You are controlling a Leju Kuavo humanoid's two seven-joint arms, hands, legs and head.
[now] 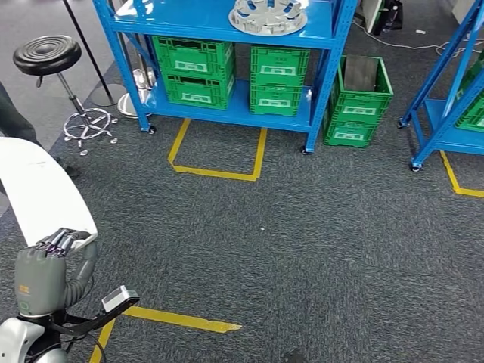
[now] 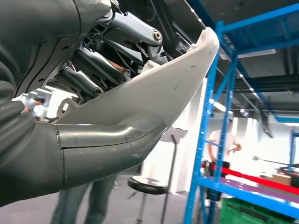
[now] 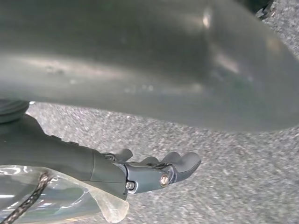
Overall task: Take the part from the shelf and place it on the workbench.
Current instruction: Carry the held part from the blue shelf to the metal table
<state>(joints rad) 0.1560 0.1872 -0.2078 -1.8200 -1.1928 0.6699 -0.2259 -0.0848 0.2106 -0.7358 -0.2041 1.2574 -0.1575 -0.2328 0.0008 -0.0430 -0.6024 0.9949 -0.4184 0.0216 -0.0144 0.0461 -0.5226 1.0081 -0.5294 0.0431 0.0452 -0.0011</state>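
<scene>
The part is a long white curved panel at the left edge of the head view. My left hand grips its near end from below. In the left wrist view the panel lies between the thick grey thumb and the darker fingers, with its tip pointing towards a blue shelf post. My right hand hangs low over the grey carpet, fingers stretched out and holding nothing.
A blue shelf stands ahead with green crates and a silver wheel cover. More crates and a second blue shelf are to the right. A black stool stands at the left. People stand nearby. Yellow tape marks the carpet.
</scene>
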